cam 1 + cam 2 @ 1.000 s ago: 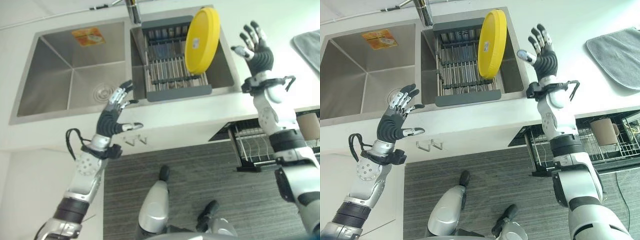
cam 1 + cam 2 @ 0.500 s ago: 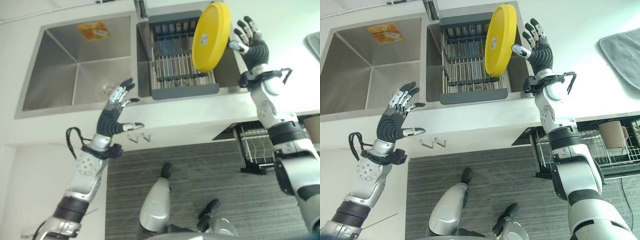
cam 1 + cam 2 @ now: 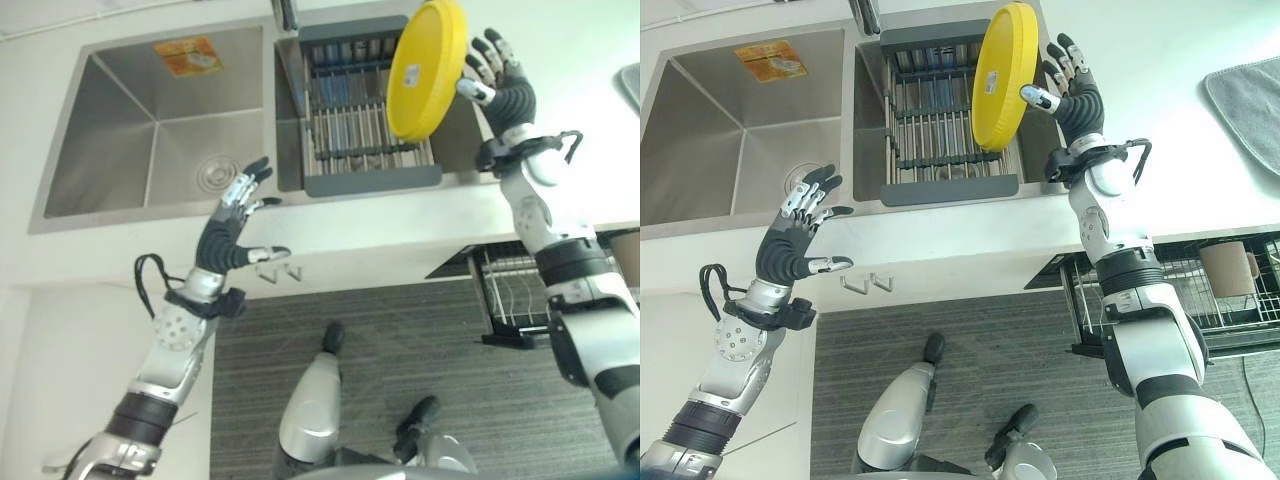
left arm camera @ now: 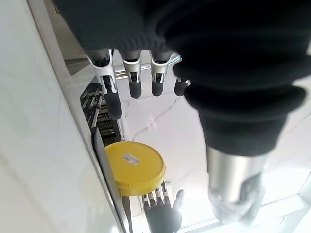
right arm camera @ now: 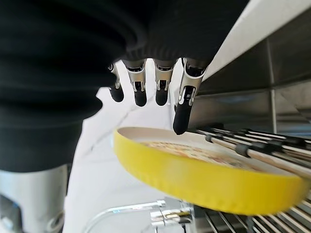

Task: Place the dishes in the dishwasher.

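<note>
The yellow plate [image 3: 1005, 76] stands on edge in the dish rack [image 3: 950, 120], which sits in the right basin of the double sink [image 3: 755, 215], in the upper centre of the right eye view. The plate leans against the rack's right side, with its upper rim rising above the sink's back edge.

The right hand [image 3: 1072, 92] is at the upper right, just beside the plate's right face. Its fingers [image 5: 181, 109] are straight and spread, and the thumb points toward the plate. In the right wrist view the fingertips hang above the plate's rim, and contact cannot be confirmed.

The left hand [image 3: 792, 242] hovers at the left centre, over the front counter edge before the left basin. Its fingers are loosely spread, it holds nothing, and open space surrounds it.

The left basin holds only a drain and an orange sticker [image 3: 771, 61] on its back wall. The rack's bars to the left of the plate are bare.

At the lower right, below the counter edge, a dishwasher rack [image 3: 1230, 295] is pulled out over the floor; it holds a brown mug [image 3: 1225, 268]. A grey cloth [image 3: 1250, 100] lies on the counter at the right edge.

The left wrist view shows the plate's flat yellow face with a small label.
</note>
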{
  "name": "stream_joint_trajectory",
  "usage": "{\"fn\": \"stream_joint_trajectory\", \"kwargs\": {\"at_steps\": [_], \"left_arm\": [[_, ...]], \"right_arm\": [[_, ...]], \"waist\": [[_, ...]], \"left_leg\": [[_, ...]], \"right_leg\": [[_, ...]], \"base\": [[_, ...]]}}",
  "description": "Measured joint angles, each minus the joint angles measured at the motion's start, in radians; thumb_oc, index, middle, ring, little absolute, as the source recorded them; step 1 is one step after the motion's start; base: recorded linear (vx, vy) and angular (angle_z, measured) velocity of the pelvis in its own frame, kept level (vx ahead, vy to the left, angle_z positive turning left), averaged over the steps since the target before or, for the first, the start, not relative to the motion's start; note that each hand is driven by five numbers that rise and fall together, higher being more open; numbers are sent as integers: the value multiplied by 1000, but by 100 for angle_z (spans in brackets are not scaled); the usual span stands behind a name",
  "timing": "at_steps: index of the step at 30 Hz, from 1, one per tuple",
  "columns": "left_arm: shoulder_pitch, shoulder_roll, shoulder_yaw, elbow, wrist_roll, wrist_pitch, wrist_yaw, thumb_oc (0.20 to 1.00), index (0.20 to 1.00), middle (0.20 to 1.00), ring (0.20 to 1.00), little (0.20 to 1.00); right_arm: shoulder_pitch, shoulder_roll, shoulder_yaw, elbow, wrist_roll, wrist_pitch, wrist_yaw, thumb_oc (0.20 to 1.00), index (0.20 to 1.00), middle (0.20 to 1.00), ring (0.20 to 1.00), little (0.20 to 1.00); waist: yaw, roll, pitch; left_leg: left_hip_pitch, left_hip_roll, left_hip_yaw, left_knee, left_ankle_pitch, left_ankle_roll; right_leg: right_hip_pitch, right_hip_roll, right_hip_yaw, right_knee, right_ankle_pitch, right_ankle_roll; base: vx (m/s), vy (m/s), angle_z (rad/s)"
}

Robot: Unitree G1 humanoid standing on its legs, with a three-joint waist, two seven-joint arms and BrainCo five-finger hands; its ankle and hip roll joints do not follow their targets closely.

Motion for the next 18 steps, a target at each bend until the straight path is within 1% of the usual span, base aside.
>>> {"fn": "stream_joint_trajectory", "kwargs": {"at_steps": [3,5,6,10,13,15,18], "left_arm": [[-4,0,0,0,0,0,7,1000,1000,1000,1000,1000],[-5,0,0,0,12,-1,24,1000,1000,1000,1000,1000],[-9,4,-1,0,45,-2,36,1000,1000,1000,1000,1000],[-17,6,0,-9,48,-4,39,1000,1000,1000,1000,1000],[-25,7,-1,-9,48,-4,47,1000,1000,1000,1000,1000],[-25,7,-1,-9,48,-4,49,1000,1000,1000,1000,1000],[-29,7,-1,-8,48,-5,49,1000,1000,1000,1000,1000]], "right_arm": [[-1,1,0,-2,-1,17,-4,1000,1000,1000,1000,1000],[-2,1,0,-1,0,17,-12,1000,1000,1000,1000,1000],[-2,1,0,2,0,17,-19,1000,1000,1000,1000,1000],[-10,-1,-2,24,1,18,-25,1000,1000,1000,1000,1000],[-11,0,-2,36,1,41,-24,1000,1000,1000,1000,1000],[-12,-1,-1,37,0,44,-24,1000,1000,1000,1000,1000],[-12,0,-1,39,-5,61,-25,1000,1000,1000,1000,1000]], "waist": [[0,1,0],[0,1,0],[1,1,0],[1,3,2],[0,4,4],[1,5,4],[1,4,5]], "left_leg": [[-5,-1,-3,1,0,0],[-7,-4,-5,0,0,0],[-8,-4,-6,0,1,1],[-12,-6,-13,0,1,2],[-14,-7,-24,-1,1,2],[-14,-7,-26,0,2,2],[-13,-12,-28,-1,1,2]], "right_leg": [[-2,0,-3,0,-1,1],[-3,-2,-5,0,-1,2],[-3,-3,-8,0,-1,2],[-3,-4,-14,5,-8,7],[-2,-2,-20,11,-16,4],[-6,-5,-20,21,-19,0],[-1,-9,-20,20,-26,3]], "base": [[4,25,4],[3,15,4],[65,-24,5],[32,-16,6],[-39,22,9],[-30,19,4],[58,-17,3]]}}
